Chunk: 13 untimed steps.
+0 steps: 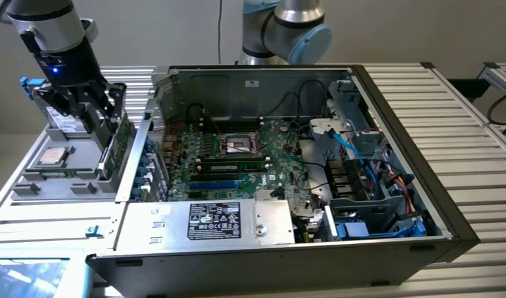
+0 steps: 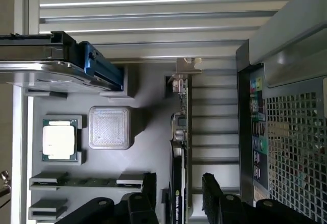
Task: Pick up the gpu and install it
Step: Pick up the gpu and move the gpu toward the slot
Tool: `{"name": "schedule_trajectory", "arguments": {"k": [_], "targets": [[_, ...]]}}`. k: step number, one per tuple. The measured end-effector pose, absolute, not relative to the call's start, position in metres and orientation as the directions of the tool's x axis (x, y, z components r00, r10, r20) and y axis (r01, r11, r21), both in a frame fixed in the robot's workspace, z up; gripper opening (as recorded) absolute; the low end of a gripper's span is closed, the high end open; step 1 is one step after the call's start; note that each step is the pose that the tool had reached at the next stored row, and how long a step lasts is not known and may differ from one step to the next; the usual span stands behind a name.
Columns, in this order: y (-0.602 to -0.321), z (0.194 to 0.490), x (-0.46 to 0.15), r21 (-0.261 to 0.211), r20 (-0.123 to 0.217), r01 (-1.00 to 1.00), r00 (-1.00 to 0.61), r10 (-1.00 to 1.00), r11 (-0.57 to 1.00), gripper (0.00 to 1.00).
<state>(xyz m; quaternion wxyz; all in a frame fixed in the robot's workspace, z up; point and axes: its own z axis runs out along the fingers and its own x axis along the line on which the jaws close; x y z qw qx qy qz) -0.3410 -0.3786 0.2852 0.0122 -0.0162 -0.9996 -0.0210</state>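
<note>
The gpu [image 2: 181,132] stands on edge in a slot of the grey parts tray [image 2: 148,89], its silver end bracket [image 2: 187,66] at the far end. In the exterior view the gpu [image 1: 119,148] is a green board upright at the tray's edge, beside the open computer case [image 1: 385,105]. My gripper [image 2: 179,198] is open just above the card, one black finger [image 2: 147,196] on each side of it and not touching. From the exterior view the gripper [image 1: 103,118] hangs over the tray at the exterior view's left.
The tray also holds a processor chip [image 2: 60,140], a clear square cover [image 2: 109,127], a thin memory stick [image 2: 87,182] and a silver drive with a blue clip [image 2: 102,68]. The motherboard [image 1: 236,155] lies exposed in the case, with cables [image 1: 352,155] at the exterior view's right.
</note>
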Motion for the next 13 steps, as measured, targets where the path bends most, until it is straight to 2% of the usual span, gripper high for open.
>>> {"name": "schedule_trajectory", "arguments": {"k": [13], "targets": [[-0.385,0.266,-0.341,0.052,0.026,0.041,-0.999,0.040,0.998,0.49]]}}
